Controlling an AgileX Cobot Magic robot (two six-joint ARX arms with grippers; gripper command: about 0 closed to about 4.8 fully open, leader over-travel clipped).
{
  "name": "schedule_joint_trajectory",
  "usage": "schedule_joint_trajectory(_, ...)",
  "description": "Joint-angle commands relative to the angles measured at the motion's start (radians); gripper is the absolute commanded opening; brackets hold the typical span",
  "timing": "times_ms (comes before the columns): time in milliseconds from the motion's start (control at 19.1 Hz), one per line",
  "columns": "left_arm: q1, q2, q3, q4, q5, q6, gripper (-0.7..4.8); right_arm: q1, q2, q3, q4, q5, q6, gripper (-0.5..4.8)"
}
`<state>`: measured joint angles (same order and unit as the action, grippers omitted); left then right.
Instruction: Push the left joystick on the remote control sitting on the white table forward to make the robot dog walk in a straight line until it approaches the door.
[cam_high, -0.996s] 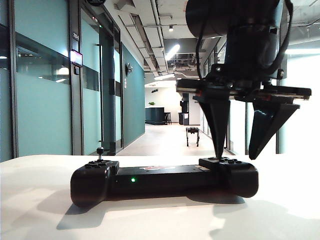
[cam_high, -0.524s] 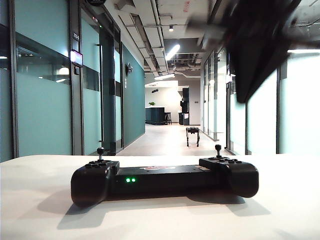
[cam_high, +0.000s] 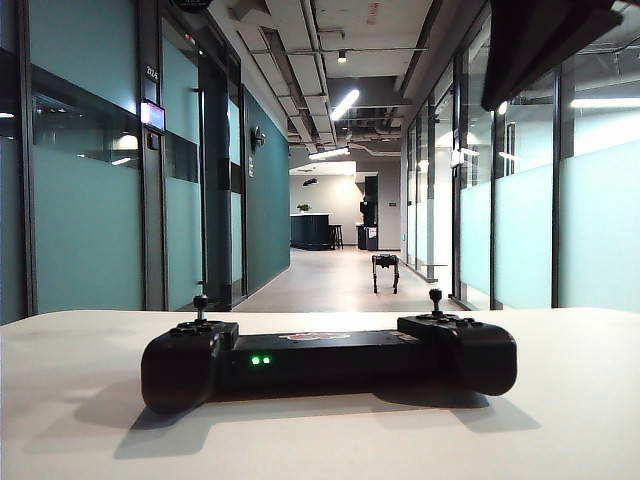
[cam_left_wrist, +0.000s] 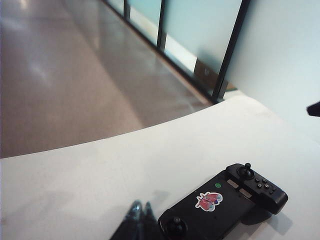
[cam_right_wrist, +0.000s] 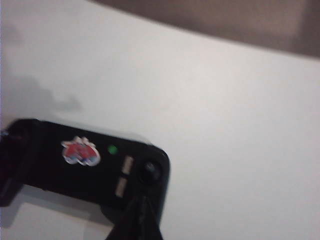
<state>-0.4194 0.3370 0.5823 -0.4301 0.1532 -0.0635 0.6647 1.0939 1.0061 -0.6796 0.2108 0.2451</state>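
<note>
On the white table (cam_high: 80, 400) the remote control (cam_high: 328, 356) lies flat with both sticks free, facing the corridor where the robot dog (cam_high: 385, 272) stands far off. The left joystick (cam_high: 201, 302) stands upright, untouched. Both the left gripper (cam_left_wrist: 140, 209) and the right gripper (cam_right_wrist: 142, 205) hover clear of it, closed to narrow points, probably for nudging.

Inventory: 1 remote control (cam_high: 330, 362) w/ 2 joysticks, left joystick (cam_high: 201, 305) and right joystick (cam_high: 436, 299), plus 2 green lights (cam_high: 260, 360) lit on the near edge and 1 red-white sticker (cam_left_wrist: 208, 200) on top. 1 white table (cam_high: 560, 420); 1 robot dog (cam_high: 385, 270) in the corridor. 2 grippers: left gripper (cam_left_wrist: 141, 209) and right gripper (cam_right_wrist: 140, 210), both w/ fingers pressed together, each above the table near the remote.
</note>
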Motion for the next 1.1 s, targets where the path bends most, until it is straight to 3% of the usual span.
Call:
schedule_joint_trajectory(52, -0.001, -0.066, -0.047, 0.027, -0.005, 0.005, -0.05, 0.000, -0.075, -0.105, 0.220, -0.060, -0.108, -0.06)
schedule_joint_trajectory(105, -0.001, -0.097, -0.073, 0.029, -0.032, 0.011, -0.05, 0.000, -0.101, -0.150, 0.288, -0.072, -0.119, -0.06)
schedule_joint_trajectory(734, 0.000, -0.187, -0.373, 0.415, -0.045, 0.029, -0.05, -0.002, -0.108, -0.160, 0.288, -0.075, -0.119, -0.05)
schedule_joint_trajectory(1101, 0.020, -0.214, -0.404, 0.438, -0.075, 0.029, -0.05, -0.002, -0.108, -0.160, 0.288, -0.075, -0.119, -0.06)
